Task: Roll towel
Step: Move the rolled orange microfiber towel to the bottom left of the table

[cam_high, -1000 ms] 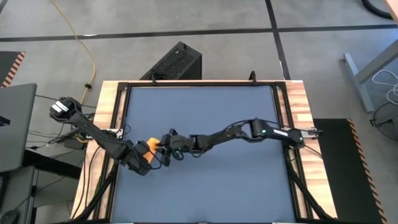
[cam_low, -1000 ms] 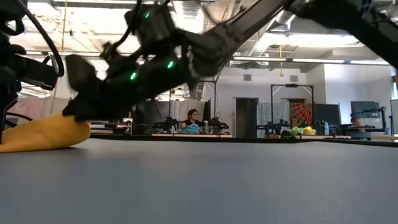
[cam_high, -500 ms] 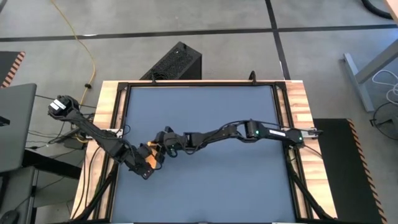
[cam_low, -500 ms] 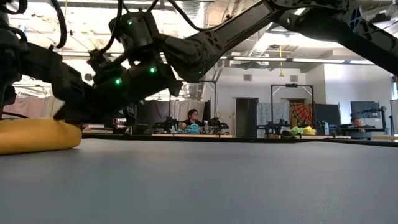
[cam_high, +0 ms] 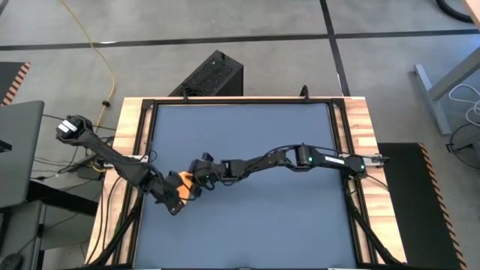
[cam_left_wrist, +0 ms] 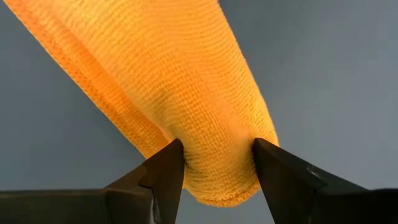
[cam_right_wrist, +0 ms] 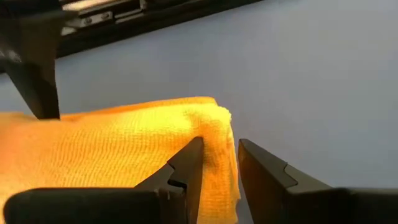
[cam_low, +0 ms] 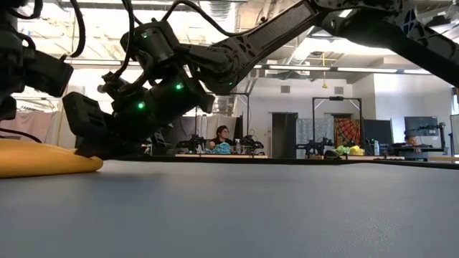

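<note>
Two dark jointed arms w/ green LEDs, black cables.

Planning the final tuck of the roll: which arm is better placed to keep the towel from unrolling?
Left, probably. The left tool already grips one end of the rolled towel between its fingers, while the right tool pinches only a thin edge at the other end.

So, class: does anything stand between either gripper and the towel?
Nothing visible does. The left gripper has the rolled towel pinched at one end, and the right gripper is closed on its other end, on the grey table.
</note>
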